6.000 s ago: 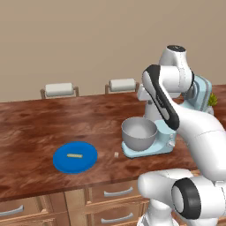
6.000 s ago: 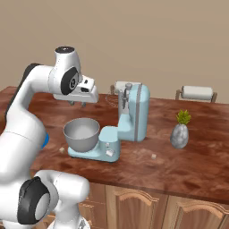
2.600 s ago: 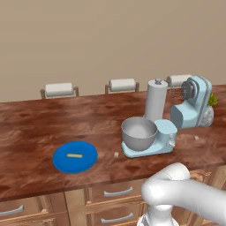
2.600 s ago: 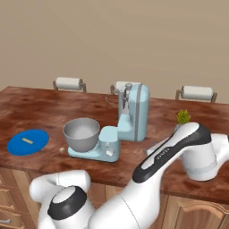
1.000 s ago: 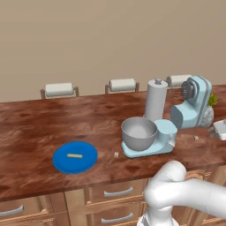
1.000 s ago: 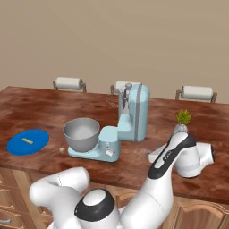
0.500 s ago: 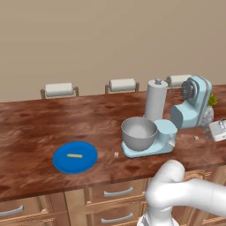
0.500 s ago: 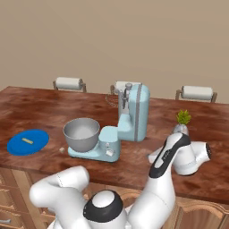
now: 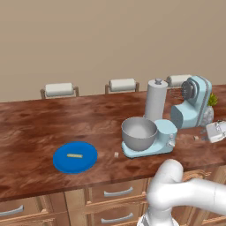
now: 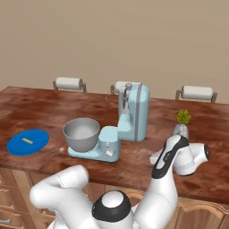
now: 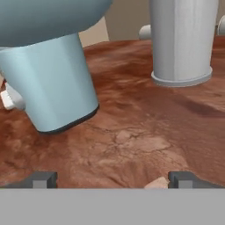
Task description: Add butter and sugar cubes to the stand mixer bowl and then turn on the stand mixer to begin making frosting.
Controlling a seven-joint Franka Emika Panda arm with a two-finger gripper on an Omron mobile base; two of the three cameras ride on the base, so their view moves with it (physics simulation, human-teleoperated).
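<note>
Your claw (image 11: pixel 112 178) sits low over the table (image 9: pixel 26 128) on the far right, to the right of the stand mixer (image 9: pixel 190 106), with its tips spread wide and nothing between them. In the hand view a small pale lump (image 11: pixel 157 183) lies just inside the right tip; it may be a sugar cube, though you cannot tell for sure.

The butter (image 9: pixel 74 155) lies on the blue plate (image 9: pixel 86 163), well away on the left, and a tiny white sugar cube (image 9: pixel 116 154) rests on the table between the plate and the mixer's base. The stand mixer bowl (image 9: pixel 139 133) looks empty.

Judging from this, you are at the first fetch. If that lump is sugar, ease down and close on it; otherwise swing left toward the plate.
</note>
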